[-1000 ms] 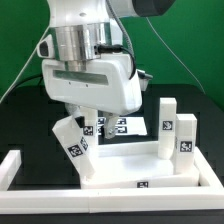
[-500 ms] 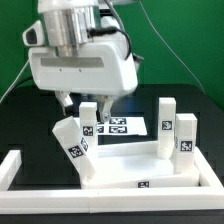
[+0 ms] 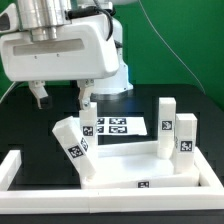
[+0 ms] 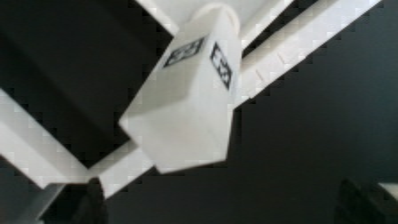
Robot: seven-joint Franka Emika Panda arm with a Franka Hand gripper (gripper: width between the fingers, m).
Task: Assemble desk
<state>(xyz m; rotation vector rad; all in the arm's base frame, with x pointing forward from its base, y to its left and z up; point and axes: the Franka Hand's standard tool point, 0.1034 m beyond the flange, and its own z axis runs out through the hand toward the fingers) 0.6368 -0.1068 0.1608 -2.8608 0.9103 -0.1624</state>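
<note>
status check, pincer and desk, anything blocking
Pincer open, empty, above table. Desk top with legs upright, one leg tilted. Nothing blocking.

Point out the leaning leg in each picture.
Exterior view: the leaning leg stands tilted at the desk top's end on the exterior view's left, below the open gripper.
Wrist view: it fills the middle of the picture.
Shared landmark: the leg's black-and-white tag.

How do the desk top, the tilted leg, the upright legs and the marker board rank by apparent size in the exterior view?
1. Desk top, largest.
2. Marker board, partly hidden.
3. Tilted leg and the three upright legs: near alike, not ranked.
</note>
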